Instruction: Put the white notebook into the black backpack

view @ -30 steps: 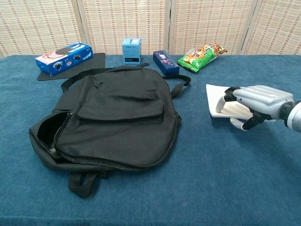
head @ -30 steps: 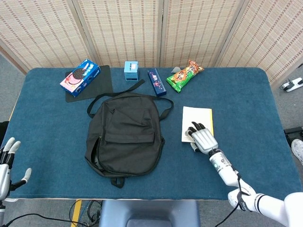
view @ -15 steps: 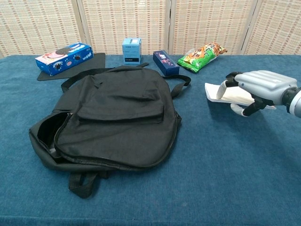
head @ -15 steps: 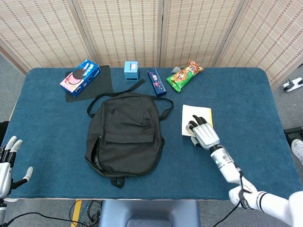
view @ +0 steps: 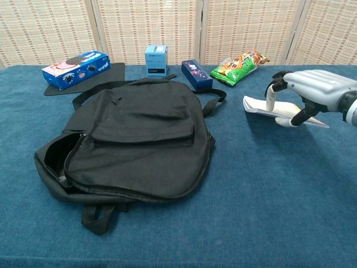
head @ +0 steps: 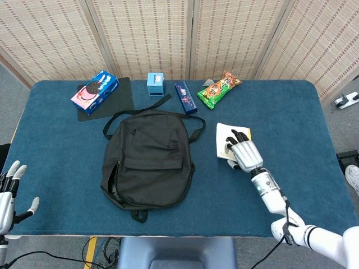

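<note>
Woven screens stand behind a blue-covered table [head: 291,106], and on its right half the white notebook [head: 230,139] is tilted up at its near edge in the right hand [head: 242,154]: the chest view shows the fingers [view: 271,96] curled over the notebook's [view: 257,105] top and the thumb [view: 288,123] under it, with the near-left corner raised above the blue surface. To its left, well apart, the black backpack [head: 147,158] lies flat in the middle of the table, straps toward the back; in the chest view its [view: 134,142] zipper gapes open along the left side. Behind the backpack, along the far edge, stand a small light-blue box [head: 155,83], a dark blue box [head: 185,97] just beside it, and a green snack bag [head: 219,89] further right. At the far left a blue cookie box [head: 95,92] rests on a black mat [head: 112,101]. The left hand [head: 8,193] hangs off the table's near-left corner in the head view, fingers spread and holding nothing.
</note>
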